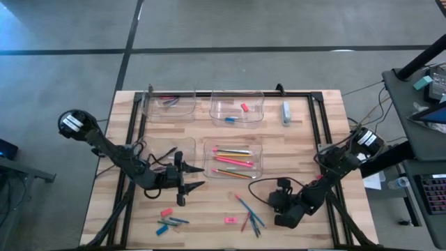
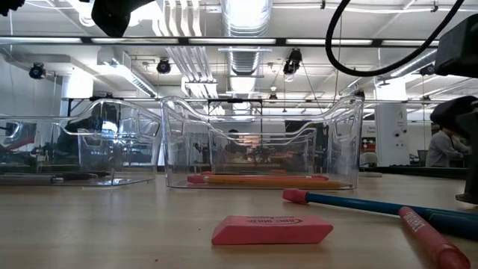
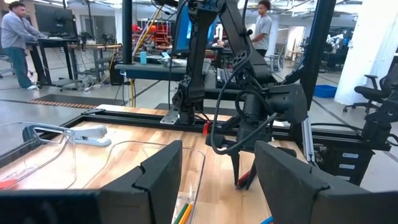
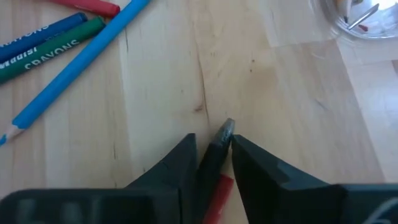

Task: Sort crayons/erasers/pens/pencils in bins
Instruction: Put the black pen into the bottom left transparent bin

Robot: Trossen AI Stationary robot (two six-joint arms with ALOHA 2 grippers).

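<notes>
My right gripper [image 4: 214, 149] points steeply down at the near right of the table [image 1: 327, 104], closing on a slim dark pen [image 4: 219, 142] with a grey tip. A red piece [image 4: 217, 193] shows farther back between the fingers. Beside it lie a blue pencil [image 4: 81, 59], blue and green crayons [image 4: 43, 43] and a red stick [image 4: 93, 5]. My left gripper [image 1: 195, 178] hangs open and level above the table, left of the bin [image 1: 233, 159] that holds pencils. A pink eraser [image 2: 272, 230] lies flat near the front edge. My right gripper is closing on the dark pen near its grey tip [image 4: 225, 127] between its two fingers. The fingers slant down from above and lie roughly along the pen, whose tip sticks out just past them, close to the tabletop. Whether the pen is lifted clear I cannot tell.
Two bins stand at the far edge: one [image 1: 169, 104] with dark sticks, one [image 1: 237, 108] with a pink and a blue piece. Another clear bin [image 1: 164, 155] sits under my left arm. A pale oblong item [image 1: 286, 113] lies far right. An eraser and blue pieces [image 1: 167, 219] lie near left.
</notes>
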